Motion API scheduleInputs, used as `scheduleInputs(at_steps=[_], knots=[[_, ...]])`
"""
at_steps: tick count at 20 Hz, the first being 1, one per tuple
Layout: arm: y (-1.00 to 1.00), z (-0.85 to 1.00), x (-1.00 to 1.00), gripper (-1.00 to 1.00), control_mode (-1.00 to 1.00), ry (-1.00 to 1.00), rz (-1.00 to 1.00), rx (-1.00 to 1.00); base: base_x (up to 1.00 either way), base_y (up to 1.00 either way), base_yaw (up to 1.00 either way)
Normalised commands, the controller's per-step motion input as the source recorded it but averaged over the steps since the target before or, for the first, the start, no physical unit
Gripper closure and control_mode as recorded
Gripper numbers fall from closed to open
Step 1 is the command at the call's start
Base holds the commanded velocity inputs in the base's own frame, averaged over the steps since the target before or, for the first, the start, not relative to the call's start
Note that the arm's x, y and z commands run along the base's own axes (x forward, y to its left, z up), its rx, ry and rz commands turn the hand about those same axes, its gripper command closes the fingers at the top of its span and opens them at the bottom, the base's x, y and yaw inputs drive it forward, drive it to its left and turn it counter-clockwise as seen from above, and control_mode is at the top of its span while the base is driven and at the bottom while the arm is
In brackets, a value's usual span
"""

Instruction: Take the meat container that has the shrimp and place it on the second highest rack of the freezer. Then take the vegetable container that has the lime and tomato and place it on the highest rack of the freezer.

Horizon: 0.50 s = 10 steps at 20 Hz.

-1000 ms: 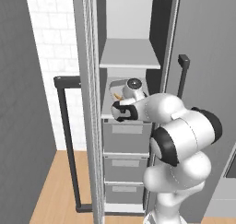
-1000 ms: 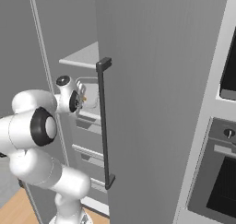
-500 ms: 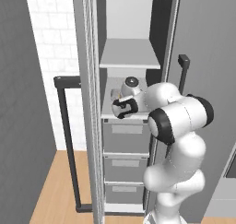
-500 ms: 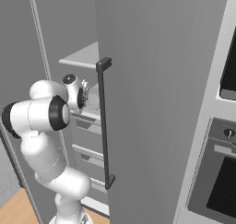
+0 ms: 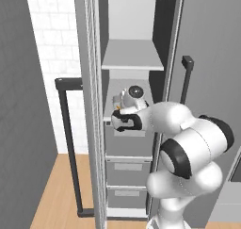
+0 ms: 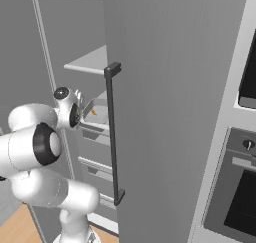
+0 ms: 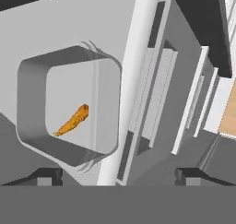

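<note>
We see the two-finger gripper now released from the pale grey shrimp container at centre left, leaving it on the second rack, so the vegetable container comes next.

Flanking base views, freezer shared

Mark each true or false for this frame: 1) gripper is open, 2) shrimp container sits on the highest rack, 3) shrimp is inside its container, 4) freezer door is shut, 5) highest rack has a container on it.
1) True. In the hand view the gripper has its tips wide apart, nothing between them.
2) False. The container sits on the lower shelf, under the highest rack.
3) True. The shrimp lies on the container's floor.
4) False. The freezer is open, with its shelves and drawers showing.
5) False. The highest rack is bare.
</note>
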Motion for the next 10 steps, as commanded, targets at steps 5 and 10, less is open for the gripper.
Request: scheduleInputs(at_steps=[5,10], knots=[[0.00,0.62,-0.98,-1.00,-1.00,-0.09,0.38,-0.05,0.00,0.00,0.00],[0.00,0.83,-0.94,-1.00,-1.00,0.06,0.43,-0.03,0.00,0.00,0.00]])
